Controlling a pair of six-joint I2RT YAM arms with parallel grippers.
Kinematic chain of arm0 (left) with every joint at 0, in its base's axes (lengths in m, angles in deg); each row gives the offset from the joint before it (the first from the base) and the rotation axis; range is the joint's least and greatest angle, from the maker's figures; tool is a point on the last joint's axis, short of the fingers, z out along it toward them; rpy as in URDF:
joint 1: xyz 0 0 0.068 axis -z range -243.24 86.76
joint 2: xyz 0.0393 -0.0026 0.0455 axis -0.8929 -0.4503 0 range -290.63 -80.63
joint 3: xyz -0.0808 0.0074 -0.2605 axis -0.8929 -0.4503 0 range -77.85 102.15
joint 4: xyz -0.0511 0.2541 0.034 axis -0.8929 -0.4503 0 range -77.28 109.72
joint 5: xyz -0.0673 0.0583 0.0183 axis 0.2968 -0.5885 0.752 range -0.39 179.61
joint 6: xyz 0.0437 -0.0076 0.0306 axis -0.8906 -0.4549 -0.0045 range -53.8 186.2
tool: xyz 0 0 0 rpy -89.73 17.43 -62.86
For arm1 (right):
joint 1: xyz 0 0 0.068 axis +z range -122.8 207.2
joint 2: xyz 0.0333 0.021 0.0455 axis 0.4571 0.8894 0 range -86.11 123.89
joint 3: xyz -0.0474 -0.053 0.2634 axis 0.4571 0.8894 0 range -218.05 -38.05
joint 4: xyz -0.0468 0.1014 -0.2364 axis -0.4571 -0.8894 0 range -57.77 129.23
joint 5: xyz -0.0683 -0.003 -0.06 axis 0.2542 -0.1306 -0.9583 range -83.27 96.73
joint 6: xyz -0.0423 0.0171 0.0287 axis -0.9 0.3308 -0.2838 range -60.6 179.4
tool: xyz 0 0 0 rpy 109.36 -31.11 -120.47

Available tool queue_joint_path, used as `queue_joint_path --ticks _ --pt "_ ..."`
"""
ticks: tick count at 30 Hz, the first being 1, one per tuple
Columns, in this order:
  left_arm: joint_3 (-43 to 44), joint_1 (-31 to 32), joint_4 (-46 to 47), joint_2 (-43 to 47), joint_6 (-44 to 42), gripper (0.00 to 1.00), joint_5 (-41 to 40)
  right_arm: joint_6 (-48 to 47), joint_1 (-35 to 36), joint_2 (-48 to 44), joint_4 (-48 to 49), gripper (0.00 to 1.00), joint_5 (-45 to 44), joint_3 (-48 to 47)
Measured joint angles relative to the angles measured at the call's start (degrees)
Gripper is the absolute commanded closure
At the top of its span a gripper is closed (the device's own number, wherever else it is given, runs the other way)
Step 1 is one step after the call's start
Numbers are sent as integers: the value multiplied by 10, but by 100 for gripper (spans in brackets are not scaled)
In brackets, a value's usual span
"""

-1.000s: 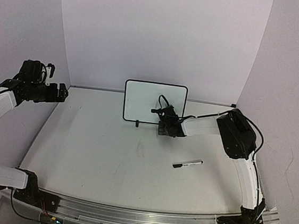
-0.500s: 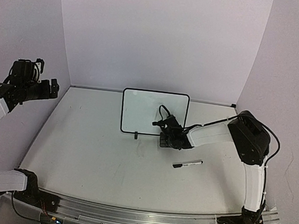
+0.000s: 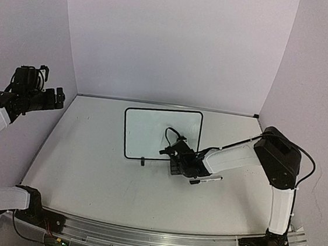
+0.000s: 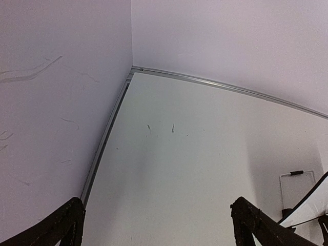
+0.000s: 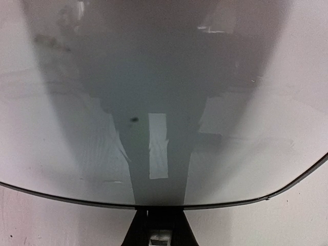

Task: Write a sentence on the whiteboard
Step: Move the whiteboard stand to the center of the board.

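- Two hands show: the right hand (image 3: 176, 160) is clamped on the lower right edge of the board (image 3: 151, 130).
- Board is mid-bench (image 3: 88, 174), its face toward the arms.
- Marker (image 3: 206, 179) lies on the bench just right of that hand.
- Left hand (image 3: 57, 97) is spread wide, raised at the far left, well apart from the board.

Marker (image 3: 208, 179) before whiteboard (image 3: 148, 133), rightward

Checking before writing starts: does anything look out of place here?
Yes. The black-and-white marker lies loose on the table, in neither gripper, while the right gripper grips the small black-framed whiteboard at its lower edge. The board looks blank.
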Motion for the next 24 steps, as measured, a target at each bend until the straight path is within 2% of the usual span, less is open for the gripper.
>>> queue_joint_path --ticks 2,9,12,16,24 --pt "0 0 0 -1 0 0 0 0 8 0 -8 93 -9 0" --pt "0 0 0 -2 0 0 0 -2 22 -6 -26 63 -22 0" --pt "0 0 0 -2 0 0 0 -5 26 -20 -29 55 -21 1" --pt "0 0 0 -2 1 0 1 -7 32 -56 -28 45 -15 13" --pt "0 0 0 -2 1 0 11 -5 47 -163 -53 37 15 78"
